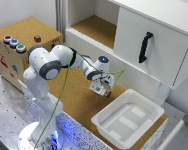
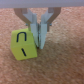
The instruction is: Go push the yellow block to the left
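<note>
The yellow block [image 2: 23,45] shows in the wrist view as a small bright-yellow cube with black marks on its faces, resting on the cork surface. My gripper [image 2: 39,42] is shut with nothing between the fingers. Its fingertips stand right beside the block, touching or nearly touching its side. In the exterior view my gripper [image 1: 102,91] is low over the cork board, just beside the white tray's far corner. The block cannot be made out there; the gripper hides it.
A white tray [image 1: 145,123] sits on the cork board [image 1: 79,102] at the exterior view's right. A white cabinet with a black drawer handle [image 1: 145,47] stands behind. A wooden box with coloured buttons [image 1: 14,42] stands at the left.
</note>
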`<action>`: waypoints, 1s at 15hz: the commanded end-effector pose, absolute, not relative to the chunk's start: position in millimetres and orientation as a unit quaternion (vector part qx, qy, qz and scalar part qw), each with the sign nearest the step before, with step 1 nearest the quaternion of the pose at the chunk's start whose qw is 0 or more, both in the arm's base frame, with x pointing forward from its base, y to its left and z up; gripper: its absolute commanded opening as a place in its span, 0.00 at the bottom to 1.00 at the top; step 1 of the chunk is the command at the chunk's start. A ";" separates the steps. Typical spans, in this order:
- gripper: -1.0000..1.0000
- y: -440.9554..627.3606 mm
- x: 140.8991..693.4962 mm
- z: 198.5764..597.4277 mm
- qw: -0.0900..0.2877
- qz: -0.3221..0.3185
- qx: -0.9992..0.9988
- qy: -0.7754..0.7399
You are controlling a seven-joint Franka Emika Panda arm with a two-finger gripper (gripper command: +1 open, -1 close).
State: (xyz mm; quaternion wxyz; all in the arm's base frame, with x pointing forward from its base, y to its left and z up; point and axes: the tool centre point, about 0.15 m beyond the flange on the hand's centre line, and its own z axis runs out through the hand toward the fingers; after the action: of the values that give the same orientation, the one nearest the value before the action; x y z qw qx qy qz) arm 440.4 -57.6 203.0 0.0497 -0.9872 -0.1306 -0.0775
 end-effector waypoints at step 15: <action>1.00 7.3 436.5 248.4 0.043 -0.077 -0.978 -0.187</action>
State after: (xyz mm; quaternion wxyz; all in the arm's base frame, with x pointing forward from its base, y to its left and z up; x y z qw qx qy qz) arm 449.5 11.0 220.9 0.0473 -0.9754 -0.2015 -0.0753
